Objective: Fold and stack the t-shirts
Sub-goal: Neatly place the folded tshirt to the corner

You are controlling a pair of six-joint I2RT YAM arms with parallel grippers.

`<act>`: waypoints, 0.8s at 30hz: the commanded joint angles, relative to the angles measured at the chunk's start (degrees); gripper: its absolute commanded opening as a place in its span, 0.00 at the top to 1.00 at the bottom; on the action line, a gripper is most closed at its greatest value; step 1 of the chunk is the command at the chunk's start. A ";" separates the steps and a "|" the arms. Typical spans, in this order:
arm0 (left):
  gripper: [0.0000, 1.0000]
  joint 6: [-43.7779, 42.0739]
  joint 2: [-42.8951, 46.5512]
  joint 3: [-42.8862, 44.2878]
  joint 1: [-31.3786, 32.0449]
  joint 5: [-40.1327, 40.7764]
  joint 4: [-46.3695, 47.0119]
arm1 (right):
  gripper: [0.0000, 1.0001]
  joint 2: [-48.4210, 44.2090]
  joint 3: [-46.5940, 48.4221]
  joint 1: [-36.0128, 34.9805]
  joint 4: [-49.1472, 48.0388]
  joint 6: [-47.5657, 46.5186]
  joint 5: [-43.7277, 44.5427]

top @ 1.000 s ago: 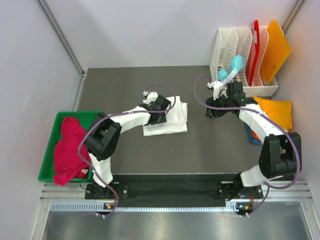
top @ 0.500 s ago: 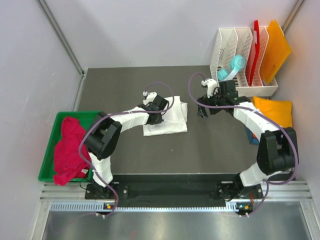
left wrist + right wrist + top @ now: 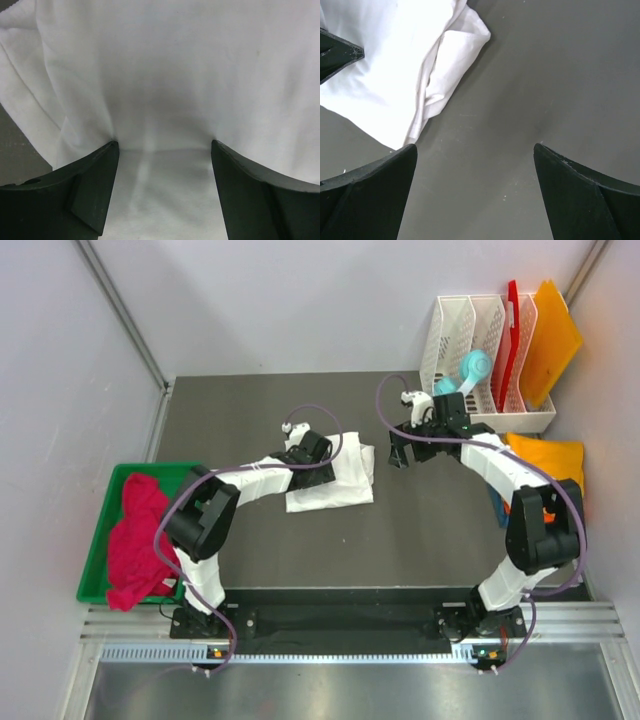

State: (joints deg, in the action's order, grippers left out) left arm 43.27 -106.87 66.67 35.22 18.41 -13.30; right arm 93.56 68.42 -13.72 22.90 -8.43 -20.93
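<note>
A folded white t-shirt [image 3: 345, 485] lies in the middle of the dark table [image 3: 240, 420]. My left gripper [image 3: 318, 468] is down on its left part, open, with flat white cloth [image 3: 165, 75] between the fingers [image 3: 95, 185]. To the right of the shirt's edge [image 3: 445, 65], my right gripper [image 3: 400, 458] hovers open over bare table, nothing between its fingertips [image 3: 590, 195]. A crimson-pink t-shirt [image 3: 135, 540] is heaped in the green tray [image 3: 100, 575]. A yellow-orange t-shirt [image 3: 550, 462] lies at the right, with a blue one [image 3: 497, 508] partly under it.
A white file rack [image 3: 480, 340] stands at the back right. It holds a teal object [image 3: 465, 375], a red board [image 3: 511, 325] and an orange board [image 3: 553, 330]. Grey walls close in the table on three sides.
My right gripper has swung left and toward the back, close to the white shirt's right edge, and its jaws have spread wider. The left gripper has stayed on the shirt.
</note>
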 commanded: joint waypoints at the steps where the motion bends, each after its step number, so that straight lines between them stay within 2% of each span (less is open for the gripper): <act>1: 0.20 -0.46 1.05 -2.69 -0.86 -1.54 -1.99 | 0.00 2.15 3.46 -0.78 -1.27 1.83 -2.63; 10: 0.21 0.15 -0.44 -1.72 -0.77 -3.38 -4.72 | 0.00 7.60 6.19 -5.00 -2.15 0.52 -1.22; 24: 0.22 0.24 -1.59 -0.58 -0.77 -4.18 -5.51 | 0.00 15.25 6.81 -10.01 -9.45 5.70 2.73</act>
State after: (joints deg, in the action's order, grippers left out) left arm 43.31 -106.41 66.28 34.74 16.47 -13.21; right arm 107.39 72.55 -22.61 17.96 -4.49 -20.29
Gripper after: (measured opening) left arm 0.779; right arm 0.996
